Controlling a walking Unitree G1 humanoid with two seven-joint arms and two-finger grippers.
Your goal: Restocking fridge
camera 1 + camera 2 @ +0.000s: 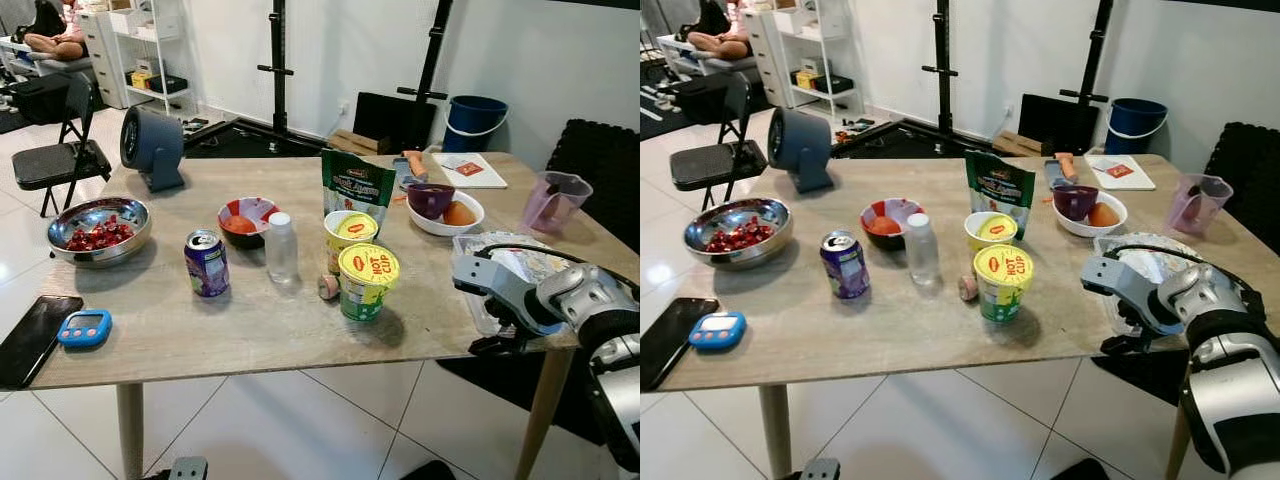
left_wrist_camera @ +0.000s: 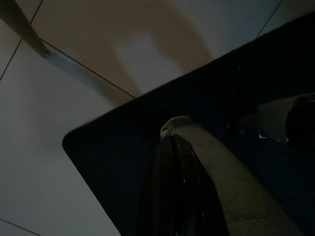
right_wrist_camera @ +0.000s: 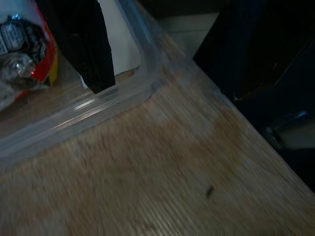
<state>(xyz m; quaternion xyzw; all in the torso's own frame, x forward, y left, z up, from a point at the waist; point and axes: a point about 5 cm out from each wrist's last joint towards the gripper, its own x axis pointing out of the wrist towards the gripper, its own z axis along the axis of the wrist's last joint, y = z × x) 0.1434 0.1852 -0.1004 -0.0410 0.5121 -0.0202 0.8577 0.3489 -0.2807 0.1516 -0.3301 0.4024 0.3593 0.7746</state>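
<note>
We found the clear plastic container [image 3: 98, 110] lying at the wooden table's [image 1: 200, 330] right front corner. Our right gripper [image 3: 162, 73] stood spread over it, one finger [image 3: 81, 44] inside the rim, the other beyond the table edge.

On the wooden table [image 1: 840, 330] before me I see a purple can [image 1: 845, 264], a clear bottle [image 1: 921, 248] and two yellow-lidded cups [image 1: 1003, 281], while my right arm [image 1: 1180, 300] reaches over a clear plastic container [image 1: 1145, 262] at the table's right edge.
</note>
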